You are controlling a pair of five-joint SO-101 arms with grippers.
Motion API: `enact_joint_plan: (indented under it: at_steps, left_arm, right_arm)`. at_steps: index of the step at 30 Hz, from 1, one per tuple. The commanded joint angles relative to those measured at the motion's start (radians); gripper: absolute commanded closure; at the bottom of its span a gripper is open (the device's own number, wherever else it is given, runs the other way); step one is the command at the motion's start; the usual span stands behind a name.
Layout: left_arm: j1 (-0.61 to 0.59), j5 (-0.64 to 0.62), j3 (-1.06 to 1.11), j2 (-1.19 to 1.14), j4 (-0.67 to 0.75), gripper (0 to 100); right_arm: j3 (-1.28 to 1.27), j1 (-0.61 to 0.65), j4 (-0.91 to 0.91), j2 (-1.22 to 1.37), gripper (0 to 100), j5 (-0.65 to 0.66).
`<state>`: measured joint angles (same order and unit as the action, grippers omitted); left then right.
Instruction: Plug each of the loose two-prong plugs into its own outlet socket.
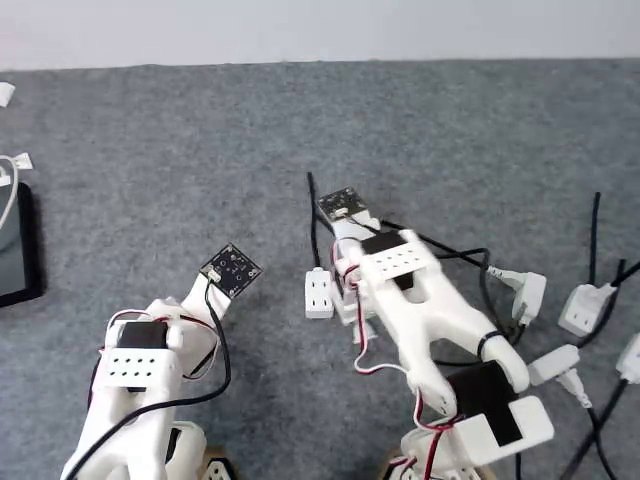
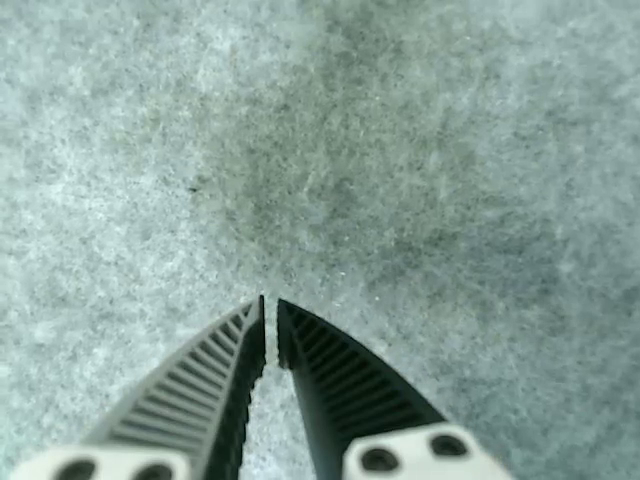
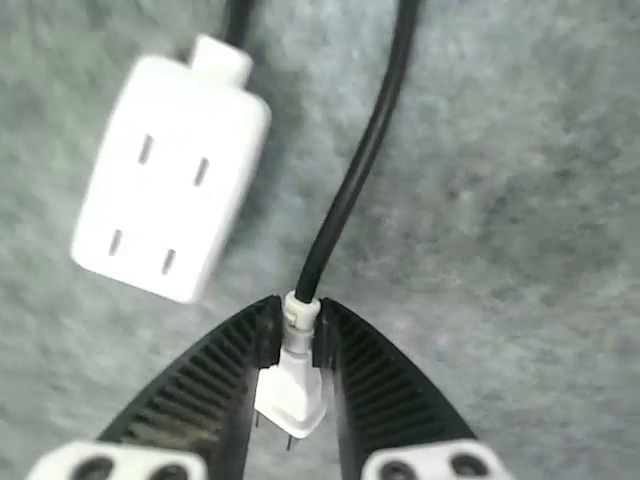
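Observation:
My right gripper is shut on a white two-prong plug, clamping it at the neck where its black cable leaves. The prongs point back toward the wrist. Just ahead lies a white outlet block with two pairs of slots, face up on the grey carpet. In the high view this outlet block sits beside the right arm at the table's middle. My left gripper is shut with nothing in it, over bare carpet, and the left arm stands at the front left.
More white plugs and an outlet block with black cables lie at the right. A dark flat device sits at the left edge. The far half of the carpet is open.

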<state>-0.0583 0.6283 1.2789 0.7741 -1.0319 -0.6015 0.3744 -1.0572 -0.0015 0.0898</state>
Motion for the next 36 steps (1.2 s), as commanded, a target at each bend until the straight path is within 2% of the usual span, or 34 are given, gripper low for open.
enact_joint_plan:
  at_steps: [1,5,13,18,25,31,36]
  left_arm:
    - [-0.006,0.008,-0.021,0.012,0.017,99]
    - [-0.006,0.008,-0.021,0.012,0.017,99]
    - [-0.006,0.008,-0.021,0.012,0.017,99]
    - [-0.006,0.008,-0.021,0.012,0.017,99]
    - [-0.006,0.009,-0.021,0.012,0.017,99]
    - [-0.006,0.009,-0.019,0.012,0.017,99]
    - [-0.006,0.009,-0.019,0.012,0.017,99]
  right_arm:
    - [0.057,-0.079,-0.016,-0.012,96.9,0.064]
    - [0.078,-0.119,-0.018,-0.018,86.8,0.069]
    - [0.083,-0.119,-0.019,-0.019,86.8,0.069]
    - [0.072,-0.120,-0.019,-0.010,95.2,0.069]
    - [0.008,-0.120,-0.010,-0.019,86.5,0.061]
    - [-0.048,-0.119,0.012,-0.107,91.2,0.058]
    - [-0.129,-0.119,0.056,-0.183,88.4,0.038]
